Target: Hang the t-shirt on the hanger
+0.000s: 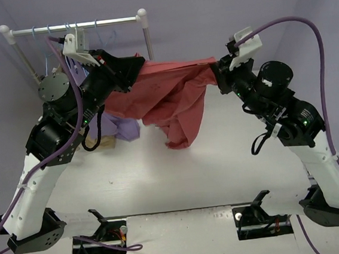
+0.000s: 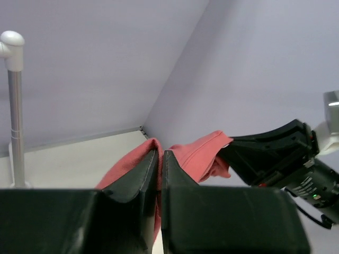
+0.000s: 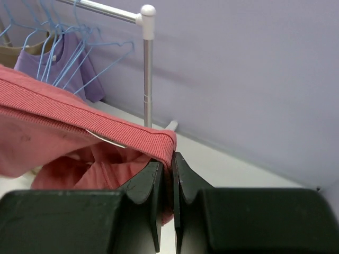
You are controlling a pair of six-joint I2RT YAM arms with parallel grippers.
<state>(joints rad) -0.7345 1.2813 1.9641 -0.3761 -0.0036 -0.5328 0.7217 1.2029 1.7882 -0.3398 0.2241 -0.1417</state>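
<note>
The salmon-red t-shirt [image 1: 166,91] hangs in the air, stretched between my two grippers, and its lower part droops toward the table. My left gripper [image 1: 141,62] is shut on the shirt's left edge; in the left wrist view the cloth [image 2: 201,156] is pinched between the jaws [image 2: 160,152]. My right gripper [image 1: 215,68] is shut on the ribbed hem [image 3: 63,111], which is clamped at the fingertips [image 3: 168,157]. Several light-blue hangers [image 3: 128,45] hang on the rack rail, apart from the shirt.
A white clothes rack [image 1: 87,24] stands at the back left, with its post [image 3: 148,69] near the shirt. A lilac garment [image 3: 63,63] and a tan one [image 3: 21,50] hang on it. More lilac cloth [image 1: 126,130] lies under the left arm.
</note>
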